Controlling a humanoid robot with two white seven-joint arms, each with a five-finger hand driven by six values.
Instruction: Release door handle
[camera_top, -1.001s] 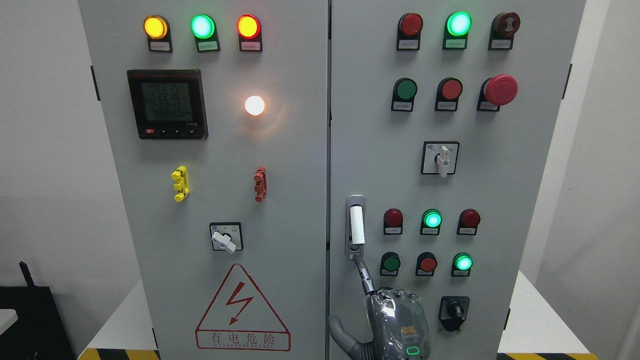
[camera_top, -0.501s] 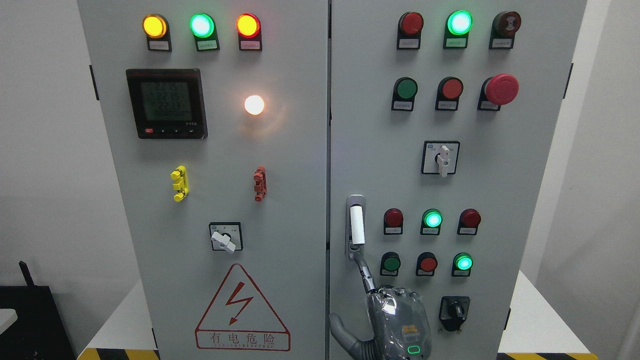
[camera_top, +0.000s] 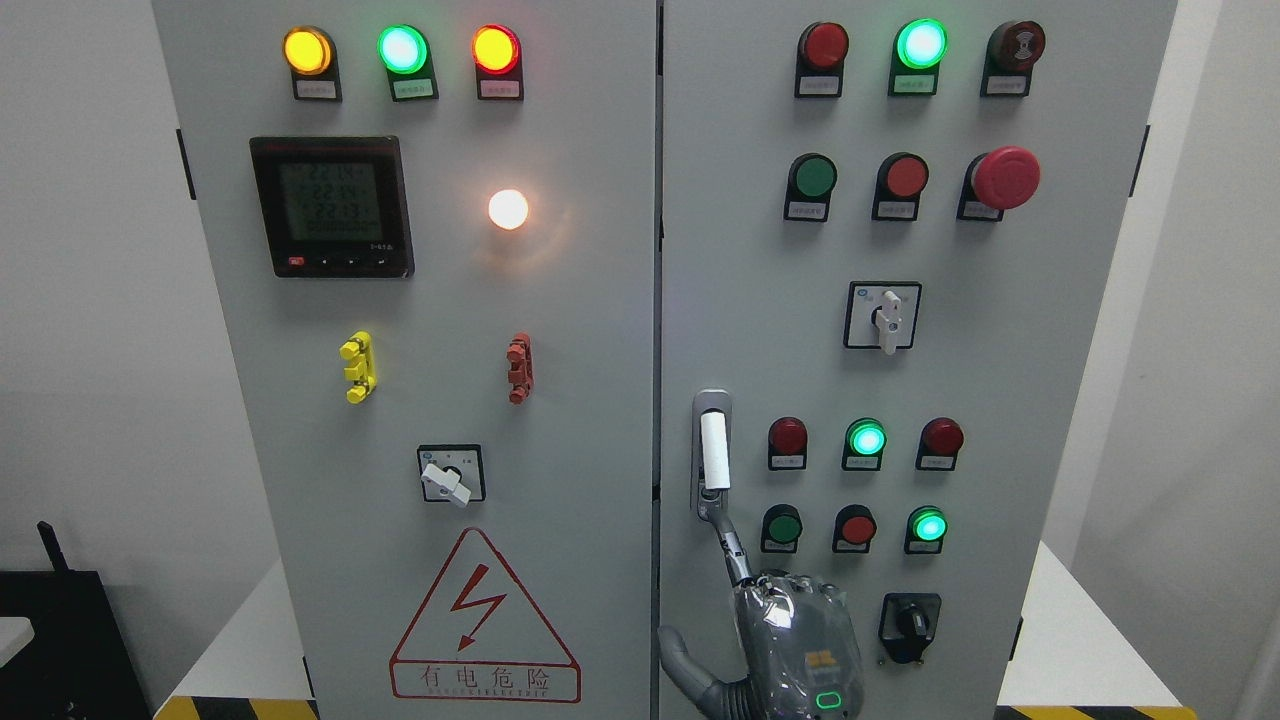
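you had a right hand (camera_top: 795, 650) low on the grey cabinet door (camera_top: 1000, 350), one finger (camera_top: 728, 540) extended, touching the foot of the white-gripped metal door handle (camera_top: 712, 452), nothing pinched. handle judged rigid and smooth; take the white grip mid-length.

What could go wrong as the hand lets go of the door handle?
1. One finger of the right hand reaches the lower end of the door handle; pulling away at an angle might snag it and tug the door.
2. The black rotary switch and green button sit close beside the hand, so a sideways retreat could bump them.
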